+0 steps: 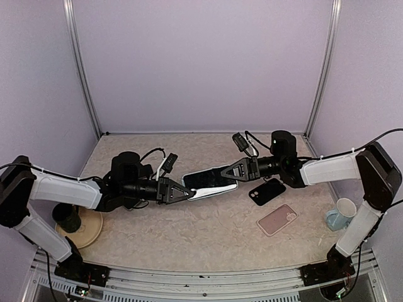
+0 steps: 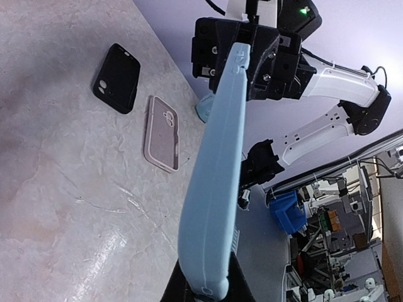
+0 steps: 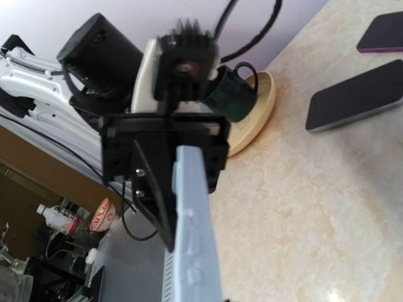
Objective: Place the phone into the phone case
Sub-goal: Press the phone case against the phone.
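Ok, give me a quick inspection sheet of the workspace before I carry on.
Surface: pale mottled table.
Job's things: light blue case held in the air by its two ends; dark phone lying flat on the table.
Clutter: black case and pink case flat at right; green cup on beige plate at left; pale mug far right; second dark slab, cut off by the right wrist view.
Grippers: left gripper and right gripper each shut on one end of the light blue case.
Cables: black leads loop off both wrists.
Surroundings: lilac walls, metal posts; lab clutter beyond.
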`<state>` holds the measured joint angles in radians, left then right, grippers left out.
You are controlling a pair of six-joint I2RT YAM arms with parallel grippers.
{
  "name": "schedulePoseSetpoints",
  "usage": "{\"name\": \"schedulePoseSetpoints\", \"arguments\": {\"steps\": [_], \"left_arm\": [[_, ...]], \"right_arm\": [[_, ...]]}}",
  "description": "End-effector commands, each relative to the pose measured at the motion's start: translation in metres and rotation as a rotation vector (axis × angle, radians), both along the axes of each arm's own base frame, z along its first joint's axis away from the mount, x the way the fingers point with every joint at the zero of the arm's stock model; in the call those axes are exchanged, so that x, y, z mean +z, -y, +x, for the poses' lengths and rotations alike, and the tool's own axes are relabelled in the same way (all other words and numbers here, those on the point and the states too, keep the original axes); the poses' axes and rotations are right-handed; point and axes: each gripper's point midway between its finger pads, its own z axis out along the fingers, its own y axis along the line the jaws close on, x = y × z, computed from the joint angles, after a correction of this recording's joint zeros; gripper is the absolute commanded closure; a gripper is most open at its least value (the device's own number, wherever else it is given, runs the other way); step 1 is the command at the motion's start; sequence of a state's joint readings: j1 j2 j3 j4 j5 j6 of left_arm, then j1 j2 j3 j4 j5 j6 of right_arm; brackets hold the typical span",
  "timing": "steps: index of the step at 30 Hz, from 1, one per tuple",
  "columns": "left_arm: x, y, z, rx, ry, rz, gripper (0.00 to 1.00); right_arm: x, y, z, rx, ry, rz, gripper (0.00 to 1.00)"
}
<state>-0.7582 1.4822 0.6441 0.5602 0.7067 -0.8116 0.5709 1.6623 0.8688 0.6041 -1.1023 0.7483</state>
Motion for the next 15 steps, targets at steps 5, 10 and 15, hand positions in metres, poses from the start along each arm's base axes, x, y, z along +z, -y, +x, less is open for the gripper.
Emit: {"name": "schedulePoseSetpoints", "arguments": {"steps": [5, 10, 15], "left_arm": [[0.011, 0.0018, 0.0099, 0.034, 0.027, -0.018, 1.0], [0.0132, 0.0008, 0.0105, 0.031, 0.034, -0.016, 0.72], [0.0196, -0.003, 0.0094, 0.026, 0.045, -0.037, 0.58]], "right_arm": [[0.0166, 0.0021, 0.0166, -0.096, 0.129, -0.02, 1.0], [0.0169, 0.0021, 0.0152, -0.087, 0.127, -0.027, 1.0], [0.0134, 0.0016, 0.0133, -0.073, 0.114, -0.025, 1.0]]}}
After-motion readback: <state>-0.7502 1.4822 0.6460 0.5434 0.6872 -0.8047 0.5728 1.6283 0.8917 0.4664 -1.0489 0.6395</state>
